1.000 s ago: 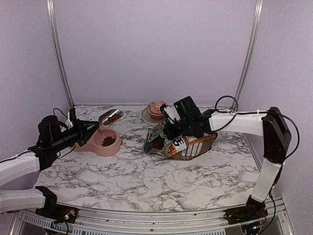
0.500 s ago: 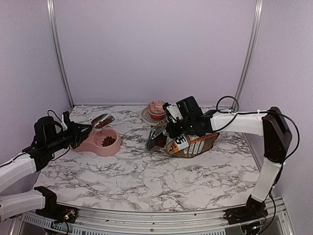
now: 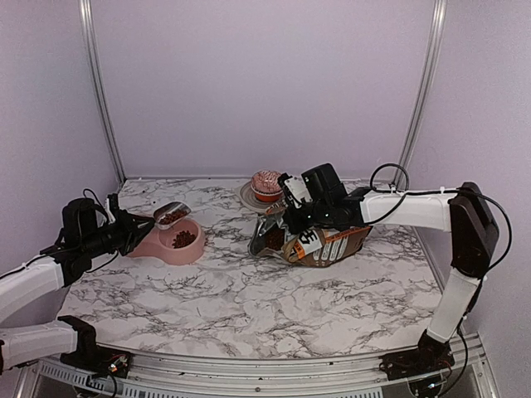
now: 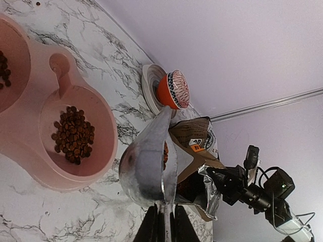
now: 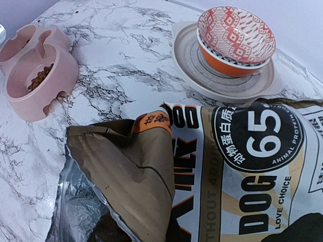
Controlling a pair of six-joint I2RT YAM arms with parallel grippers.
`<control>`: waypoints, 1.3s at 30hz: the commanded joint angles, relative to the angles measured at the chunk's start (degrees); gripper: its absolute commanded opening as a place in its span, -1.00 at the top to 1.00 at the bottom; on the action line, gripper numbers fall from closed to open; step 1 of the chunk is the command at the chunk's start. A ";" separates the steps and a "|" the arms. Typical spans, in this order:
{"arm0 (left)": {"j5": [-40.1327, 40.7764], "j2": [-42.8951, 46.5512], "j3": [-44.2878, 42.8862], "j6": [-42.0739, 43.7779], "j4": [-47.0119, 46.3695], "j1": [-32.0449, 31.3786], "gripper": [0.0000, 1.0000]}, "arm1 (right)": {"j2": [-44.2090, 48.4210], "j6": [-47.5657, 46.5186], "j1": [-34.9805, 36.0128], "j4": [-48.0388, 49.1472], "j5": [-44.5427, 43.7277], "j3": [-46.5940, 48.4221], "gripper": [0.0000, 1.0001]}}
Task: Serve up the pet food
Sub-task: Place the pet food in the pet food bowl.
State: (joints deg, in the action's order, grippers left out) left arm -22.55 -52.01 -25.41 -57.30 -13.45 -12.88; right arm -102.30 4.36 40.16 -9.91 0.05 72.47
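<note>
Your left arm has drawn back toward its own side and brought the silver metal scoop [image 3: 172,215] down, so it now hangs tilted just over the back rim of the pink plastic double bowl [image 3: 158,247] instead of higher behind it. Your left gripper [image 3: 130,225] is nearly closed, pinching the scoop's thin handle. The pet food [image 4: 73,133], small dark reddish-brown dry kibble pellets, sits as a small load in the scoop and as a loose heap in the bowl's well nearer the bag. More shows in the open mouth of the white-and-brown printed paper bag [image 3: 328,245] lying on the white marble-patterned table [image 3: 249,307]. Your right gripper [image 3: 292,217] is closed tight on the bag's raised top flap. Behind the bag, an orange bowl [image 5: 234,40] with a red-and-white patterned inside rests on a pale round plate [image 5: 192,75].
</note>
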 commanded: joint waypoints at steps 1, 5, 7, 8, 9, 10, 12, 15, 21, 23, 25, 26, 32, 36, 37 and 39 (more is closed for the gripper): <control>-0.62 0.43 -1.65 2.92 3.09 0.93 1.00 | 2.63 -1.12 -1.84 2.77 -5.03 0.22 1.00; -0.01 1.52 -1.40 3.96 5.08 1.60 1.00 | 2.55 -1.20 -1.80 2.92 -5.23 0.04 1.00; 0.13 1.56 -1.31 4.40 5.62 1.78 1.00 | 2.39 -1.15 -1.84 3.00 -5.16 0.09 1.00; 0.25 1.48 -1.31 4.72 5.89 1.82 1.00 | 2.37 -1.19 -1.82 3.05 -5.11 0.16 1.00; 0.49 1.40 -1.31 5.04 5.97 1.88 1.00 | 2.29 -1.20 -1.84 3.04 -5.07 0.06 1.00; 1.03 1.31 -1.39 5.57 7.43 1.82 1.00 | 2.20 -1.21 -1.84 3.02 -5.09 0.06 1.00; 1.85 1.14 -1.73 6.54 8.94 1.92 1.00 | 2.19 -1.22 -1.82 3.02 -5.13 0.00 1.00; 2.77 0.76 -2.37 7.75 10.11 1.88 1.00 | 2.04 -1.21 -1.84 3.12 -5.20 0.01 1.00; 3.15 -0.73 -3.22 9.02 10.90 1.86 1.00 | 1.93 -1.20 -1.84 3.08 -5.24 0.01 1.00; 3.48 -1.02 -3.29 9.17 10.91 1.83 1.00 | 1.93 -1.32 -1.84 3.09 -5.33 0.03 1.00; 3.84 -1.15 -3.33 9.34 10.84 1.91 1.00 | 1.86 -1.31 -1.79 3.11 -5.33 -0.03 1.00; 4.01 -1.28 -3.41 9.50 10.98 1.86 1.00 | 1.84 -1.29 -1.84 3.07 -5.33 -0.02 1.00; 5.28 -2.02 -4.27 10.73 12.13 1.82 1.00 | 1.84 -1.39 -1.84 3.17 -5.57 -0.04 1.00; 5.83 -2.51 -4.96 11.75 13.08 1.83 1.00 | 1.82 -1.37 -1.84 3.22 -5.59 -0.13 1.00; 6.07 -2.69 -5.16 12.16 13.44 1.85 1.00 | 1.84 -1.37 -1.84 3.16 -5.55 -0.13 1.00; 6.72 -3.02 -5.67 13.02 14.09 1.84 1.00 | 1.84 -1.39 -1.84 3.23 -5.64 -0.10 1.00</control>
State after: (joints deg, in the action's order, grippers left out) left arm -17.39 -54.37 -28.38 -46.94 -0.93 -11.29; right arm -102.28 4.19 40.14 -9.80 -0.62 72.29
